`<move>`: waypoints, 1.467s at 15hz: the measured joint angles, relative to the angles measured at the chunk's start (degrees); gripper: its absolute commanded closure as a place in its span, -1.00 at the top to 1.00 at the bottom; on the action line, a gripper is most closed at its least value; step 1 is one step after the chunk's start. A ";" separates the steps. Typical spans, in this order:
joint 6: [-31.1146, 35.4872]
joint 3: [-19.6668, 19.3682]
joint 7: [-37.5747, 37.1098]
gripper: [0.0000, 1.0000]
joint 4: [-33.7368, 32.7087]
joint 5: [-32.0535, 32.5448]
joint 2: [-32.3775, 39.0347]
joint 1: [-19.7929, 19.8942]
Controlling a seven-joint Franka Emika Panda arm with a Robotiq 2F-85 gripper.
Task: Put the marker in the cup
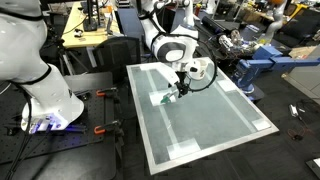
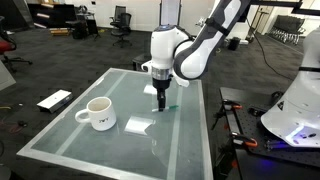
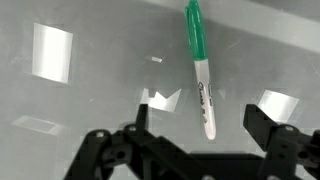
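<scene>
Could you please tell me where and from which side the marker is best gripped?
Probably around the middle of the marker, near where green meets white, coming straight down from above. It lies flat on the table, long and thin, so the open gripper should close across its narrow width.

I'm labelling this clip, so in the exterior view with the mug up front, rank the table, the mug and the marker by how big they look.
1. table, by far the largest.
2. mug, which sits nearer the camera, and that flatters it.
3. marker, only a small teal sliver showing.
</scene>
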State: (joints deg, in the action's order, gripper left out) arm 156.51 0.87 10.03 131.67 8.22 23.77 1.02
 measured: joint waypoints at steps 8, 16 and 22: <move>0.87 0.07 0.06 0.49 -0.30 -0.02 1.31 0.07; 0.87 0.49 1.13 -0.74 -2.26 -0.23 3.42 0.48; 0.87 0.62 1.39 -0.93 -3.85 -0.23 4.14 0.68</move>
State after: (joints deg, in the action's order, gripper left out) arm 157.38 1.49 11.43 127.82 7.99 27.90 1.70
